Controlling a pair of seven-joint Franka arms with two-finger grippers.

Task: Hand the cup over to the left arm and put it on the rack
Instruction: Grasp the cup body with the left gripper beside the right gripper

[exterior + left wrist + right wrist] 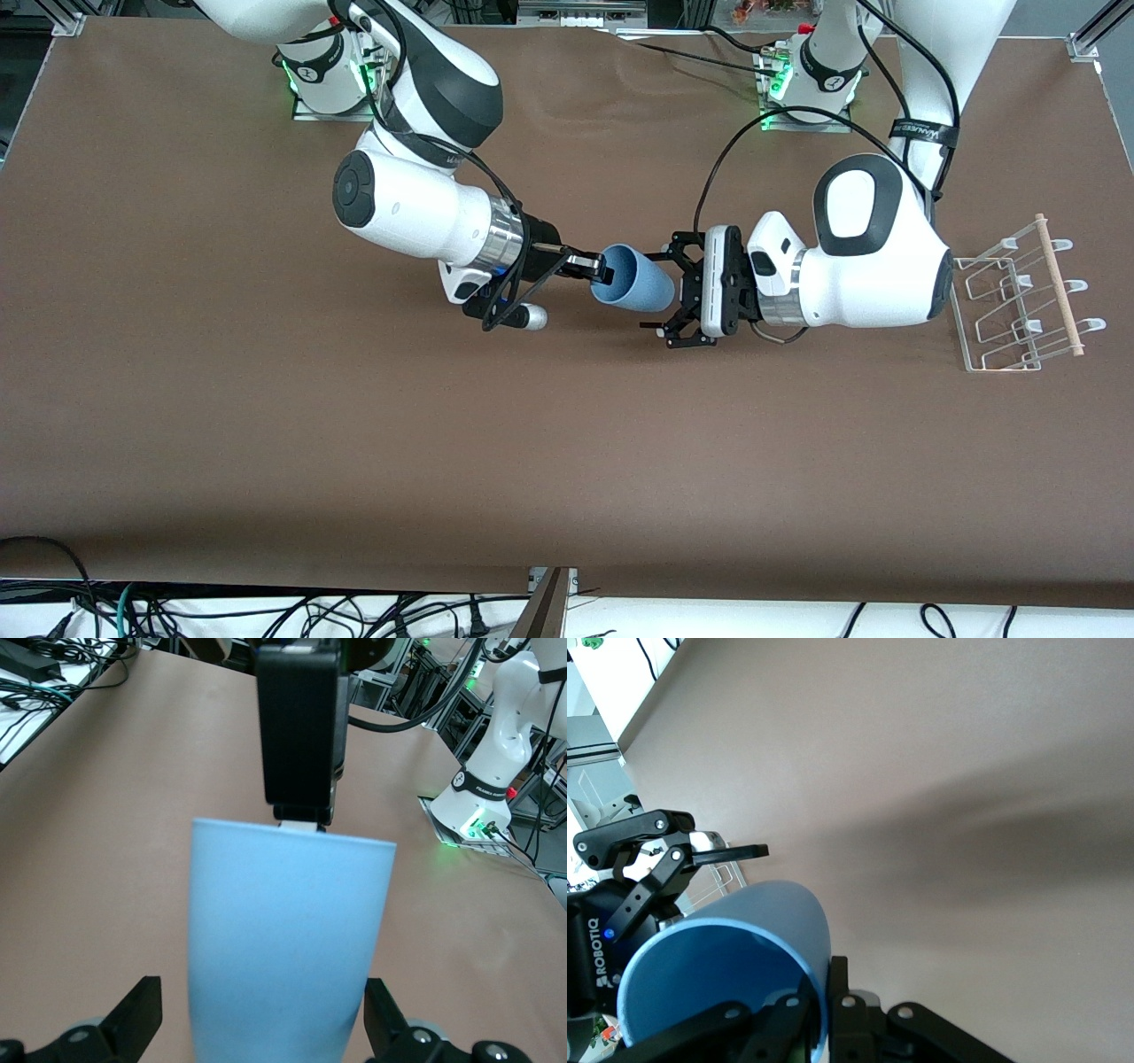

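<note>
The light-blue cup (633, 279) hangs on its side in the air over the middle of the table, between the two grippers. My right gripper (595, 268) is shut on the cup's rim, one finger inside and one outside, as the right wrist view (824, 992) shows on the cup (726, 948). My left gripper (671, 291) is open around the cup's base end. In the left wrist view the cup (288, 939) fills the space between the fingers (142, 1005), with small gaps on both sides. The rack (1019, 297) stands at the left arm's end of the table.
A wooden dowel (1059, 283) runs along the rack's outer side. The brown table (354, 425) spreads wide around the arms. The arm bases (323, 75) stand along the edge farthest from the front camera. Cables lie below the table's near edge.
</note>
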